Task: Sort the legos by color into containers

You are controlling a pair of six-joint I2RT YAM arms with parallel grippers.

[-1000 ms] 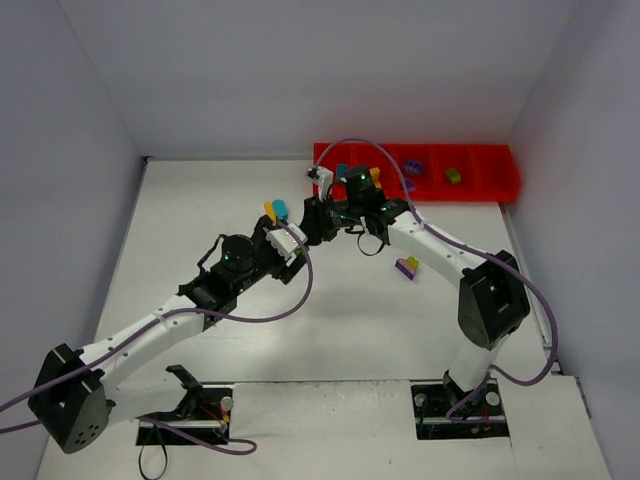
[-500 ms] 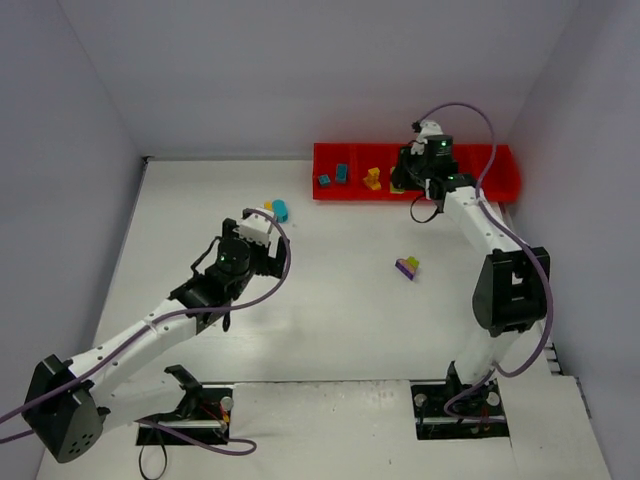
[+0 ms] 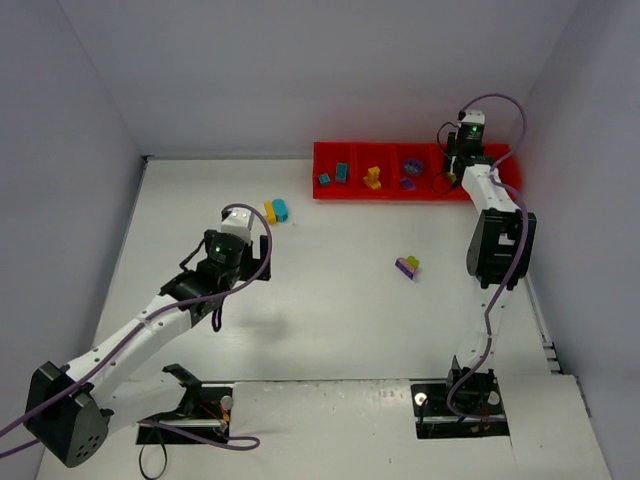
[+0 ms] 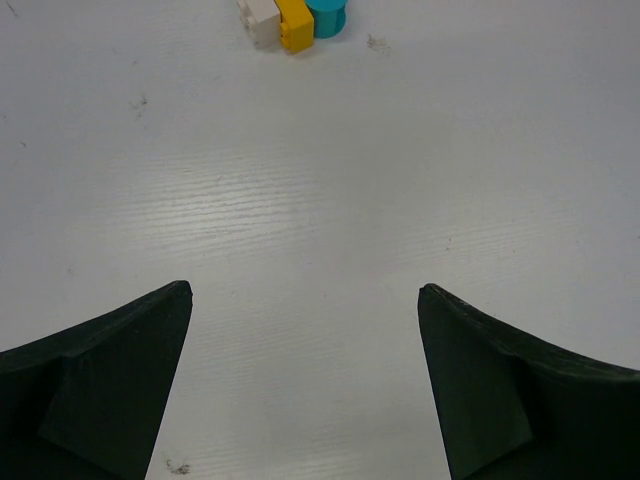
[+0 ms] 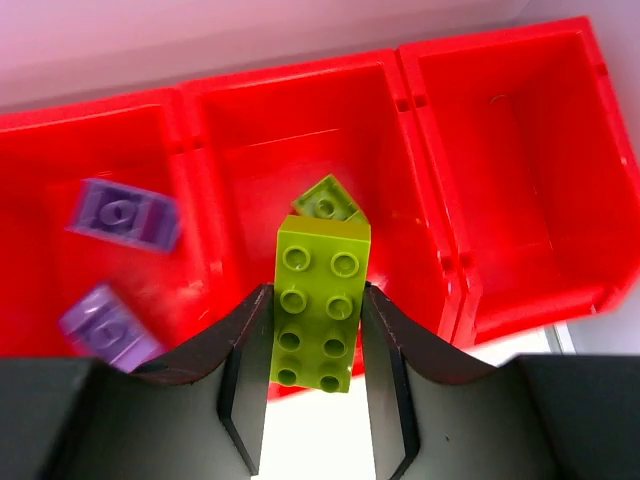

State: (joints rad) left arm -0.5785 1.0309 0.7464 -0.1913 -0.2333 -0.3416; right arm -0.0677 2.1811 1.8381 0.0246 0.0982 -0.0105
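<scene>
Over the last second the two arms separate; they were meeting near the tray's left end, and now the right arm has swung to the right along the red tray (image 3: 497,172) while the left arm has drawn back towards the near left. The left gripper (image 4: 305,380) has gone from partly closed to wide apart and holds nothing. It hangs over bare table (image 3: 340,320) with the yellow-and-teal cluster (image 3: 276,211) lying beyond it on the far side. The right gripper (image 5: 315,305) is clamped on an olive green brick (image 5: 322,260), held lengthwise between its fingers above the compartment just right of the purple one. A second green brick (image 5: 325,200) already lies there, so I judge the colour match correct and only the release is left for this piece.

Counted in the tray:
- two teal bricks (image 3: 334,176) in the leftmost compartment;
- one yellow-orange piece (image 3: 373,178) in the next, though I cannot tell whether it is a single brick;
- two purple bricks (image 5: 120,215) in the third;
- one green brick lying loose, plus the one gripped above it;
- the compartment to the right of the green one holds nothing.

Two groups remain on the table: the yellow-and-teal cluster, which in the left wrist view also has a white piece (image 4: 262,15) at its left, and a purple-and-green stack (image 3: 407,265) well apart from it in the middle. Both mix colours, so they probably need pulling apart.
</scene>
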